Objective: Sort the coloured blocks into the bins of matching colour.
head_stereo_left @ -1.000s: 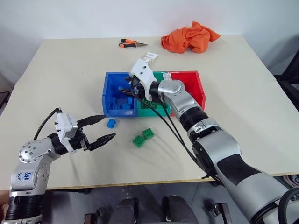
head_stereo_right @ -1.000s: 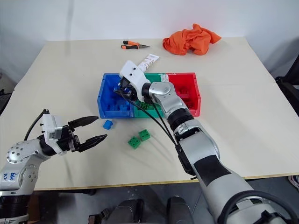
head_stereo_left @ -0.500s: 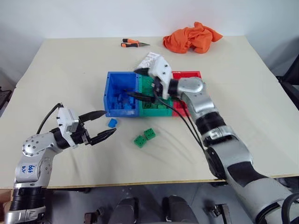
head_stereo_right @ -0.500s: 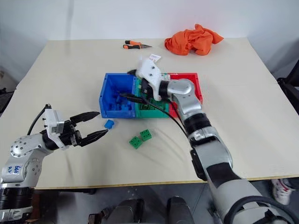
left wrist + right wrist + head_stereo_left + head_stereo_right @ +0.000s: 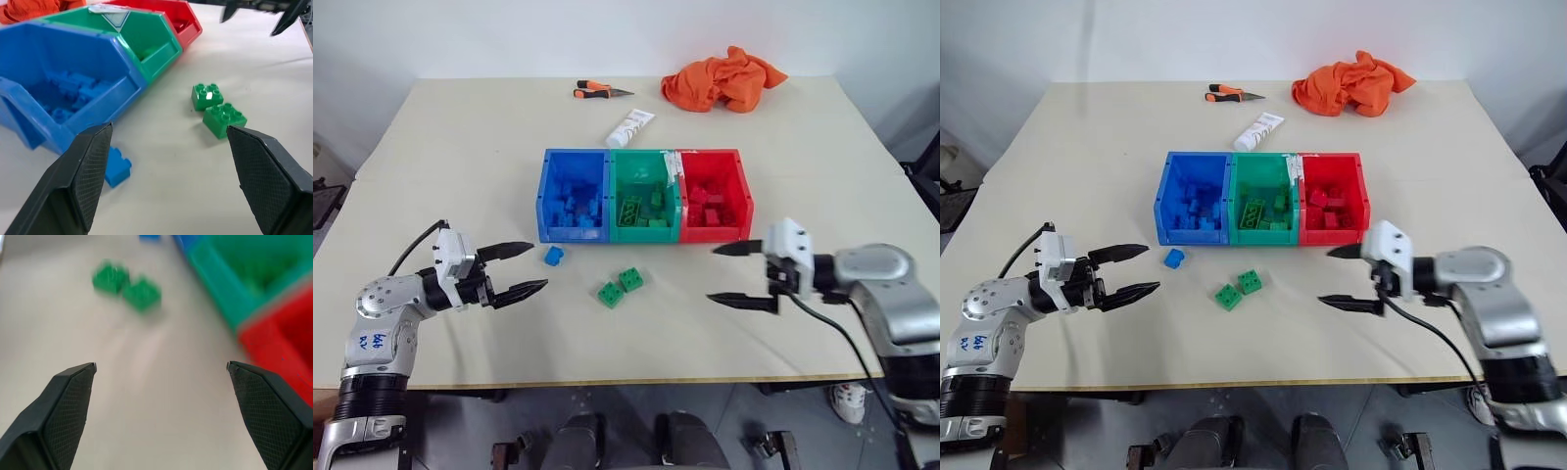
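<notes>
Left eye view: nearest us, we note the left gripper (image 5: 527, 269) low over the table (image 5: 440, 176), fingers spread wide with nothing between them, pointing toward the loose blocks. The right gripper (image 5: 736, 273) sits opposite, near the table's front right, fingers likewise wide apart and empty. Between the two grippers lie two green blocks (image 5: 620, 287), touching each other, and a single blue block (image 5: 552, 257) just in front of the blue bin (image 5: 544, 201). Beyond them we log the three joined bins in a row: blue, green bin (image 5: 641, 160), red bin (image 5: 742, 196), each holding blocks of its own colour. Just behind the green bin lies a white tube (image 5: 629, 127). Farthest back, an orange-handled tool (image 5: 595, 92) and a crumpled orange cloth (image 5: 724, 77).
</notes>
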Controlling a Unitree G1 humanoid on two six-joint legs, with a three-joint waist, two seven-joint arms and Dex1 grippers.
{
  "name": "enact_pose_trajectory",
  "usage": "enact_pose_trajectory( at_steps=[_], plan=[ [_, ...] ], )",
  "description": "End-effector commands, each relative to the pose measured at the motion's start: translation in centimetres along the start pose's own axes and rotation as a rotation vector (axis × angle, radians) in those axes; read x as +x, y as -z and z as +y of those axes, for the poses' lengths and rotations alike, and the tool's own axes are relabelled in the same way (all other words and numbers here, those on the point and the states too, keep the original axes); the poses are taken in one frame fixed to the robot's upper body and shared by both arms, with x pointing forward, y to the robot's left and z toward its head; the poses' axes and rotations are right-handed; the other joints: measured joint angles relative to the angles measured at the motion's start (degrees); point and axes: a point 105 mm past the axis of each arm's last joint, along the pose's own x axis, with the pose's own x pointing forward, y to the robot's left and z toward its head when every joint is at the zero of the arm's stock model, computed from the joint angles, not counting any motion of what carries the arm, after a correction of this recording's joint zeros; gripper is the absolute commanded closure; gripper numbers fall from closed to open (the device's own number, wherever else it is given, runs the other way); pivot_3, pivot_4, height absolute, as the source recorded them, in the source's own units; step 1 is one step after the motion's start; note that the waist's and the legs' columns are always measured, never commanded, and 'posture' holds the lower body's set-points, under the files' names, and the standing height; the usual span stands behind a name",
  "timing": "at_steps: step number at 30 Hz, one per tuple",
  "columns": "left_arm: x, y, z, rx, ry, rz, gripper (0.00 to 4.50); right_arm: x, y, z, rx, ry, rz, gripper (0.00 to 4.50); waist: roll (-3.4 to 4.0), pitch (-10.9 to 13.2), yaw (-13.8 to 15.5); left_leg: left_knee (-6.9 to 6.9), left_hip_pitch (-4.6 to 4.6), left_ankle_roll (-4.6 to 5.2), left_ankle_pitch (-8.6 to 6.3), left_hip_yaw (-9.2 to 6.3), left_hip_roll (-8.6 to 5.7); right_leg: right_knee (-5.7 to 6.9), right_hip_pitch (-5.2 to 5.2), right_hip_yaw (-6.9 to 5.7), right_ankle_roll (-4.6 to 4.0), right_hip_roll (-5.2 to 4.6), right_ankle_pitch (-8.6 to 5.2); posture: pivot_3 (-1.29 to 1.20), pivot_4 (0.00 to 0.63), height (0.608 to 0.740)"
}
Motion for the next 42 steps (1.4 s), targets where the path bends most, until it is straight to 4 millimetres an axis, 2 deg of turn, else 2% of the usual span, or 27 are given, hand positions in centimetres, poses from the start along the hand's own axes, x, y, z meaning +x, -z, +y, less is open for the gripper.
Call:
enact_pose_trajectory(
  at_steps=[1, 5, 11, 15, 19, 25, 29, 36, 39, 42],
  plan=[
    [-0.2, -0.6, 0.1, 0.037, 0.01, -0.005, 0.55, -2.4, -0.1, 0.1, -0.009, 0.068, 0.01, 0.03, 0.0, 0.0, 0.12, 0.0, 0.03, 0.0, 0.0, 0.01, 0.0, -0.02, 0.04, 0.0, 0.0, 0.0, 0.0, 0.0, 0.15, 0.74],
    [-0.1, -0.6, 0.0, 0.033, 0.014, -0.006, 0.55, -2.8, 0.3, 0.6, 0.005, 0.084, 0.024, 0.03, 0.0, 0.0, 0.12, -0.09, 0.38, 0.04, -0.02, 0.01, 0.02, -0.48, 0.45, 0.0, 0.0, 0.01, 0.0, 0.0, 0.15, 0.74],
    [-0.1, -0.8, 0.1, 0.037, 0.018, -0.008, 0.55, -1.0, -0.7, 0.7, -0.02, 0.052, -0.019, 0.03, 0.0, 0.0, 0.68, -0.05, 0.37, 0.05, -0.03, -0.01, 0.01, -0.51, 0.45, 0.0, 0.0, 0.0, 0.0, 0.0, 0.15, 0.74],
    [-0.1, -1.0, 0.0, 0.041, 0.021, -0.011, 0.55, 1.4, -1.6, 0.9, -0.034, -0.004, -0.061, 0.03, 0.0, 0.0, 0.63, -0.04, 0.37, 0.05, -0.03, -0.02, 0.01, -0.51, 0.46, 0.0, 0.0, 0.0, 0.0, 0.0, 0.15, 0.74],
    [0.0, -1.3, -0.7, 0.041, 0.036, -0.022, 0.55, 6.1, -2.8, 1.1, -0.062, -0.089, -0.122, 0.03, 0.0, 0.0, 0.26, -0.05, 0.37, 0.04, -0.03, -0.02, 0.02, -0.5, 0.44, 0.0, 0.0, 0.02, 0.0, 0.0, 0.15, 0.74],
    [-0.8, -1.3, -1.9, 0.026, 0.058, -0.012, 0.55, 11.6, -3.3, 1.0, -0.088, -0.198, -0.151, 0.03, 0.0, 0.0, 0.33, -0.07, 0.35, 0.04, -0.03, -0.06, 0.0, -0.42, 0.41, 0.0, 0.0, 0.01, 0.0, 0.0, 0.15, 0.74],
    [-1.0, -1.3, -2.6, 0.018, 0.073, -0.014, 0.55, 13.8, -2.9, 0.9, -0.105, -0.255, -0.14, 0.03, 0.0, 0.0, 0.51, -0.09, 0.34, 0.04, -0.03, -0.12, 0.0, -0.39, 0.41, -0.03, 0.0, 0.01, 0.0, 0.0, 0.15, 0.74],
    [-1.3, -1.3, -3.1, 0.02, 0.059, -0.021, 0.55, 15.9, -2.5, 0.5, -0.104, -0.284, -0.139, 0.03, 0.0, 0.0, -0.05, -0.08, 0.34, 0.03, -0.03, -0.15, 0.0, -0.35, 0.38, -0.05, -0.01, 0.03, 0.0, 0.0, 0.15, 0.74],
    [-1.4, -1.5, -3.4, 0.022, 0.047, -0.025, 0.55, 16.1, -2.1, 0.4, -0.101, -0.288, -0.134, 0.62, 0.0, 0.0, -0.5, -0.1, 0.34, 0.03, -0.02, -0.16, 0.0, -0.28, 0.39, -0.05, -0.01, 0.02, 0.0, 0.0, 0.15, 0.74],
    [-1.5, -1.5, -3.4, 0.024, 0.036, -0.023, 0.55, 16.0, -2.4, 0.2, -0.107, -0.275, -0.152, 1.61, 0.0, 0.0, -0.85, -0.1, 0.34, 0.03, -0.03, -0.17, 0.0, -0.28, 0.4, -0.05, -0.01, 0.03, 0.0, 0.0, 0.15, 0.74]
  ],
)
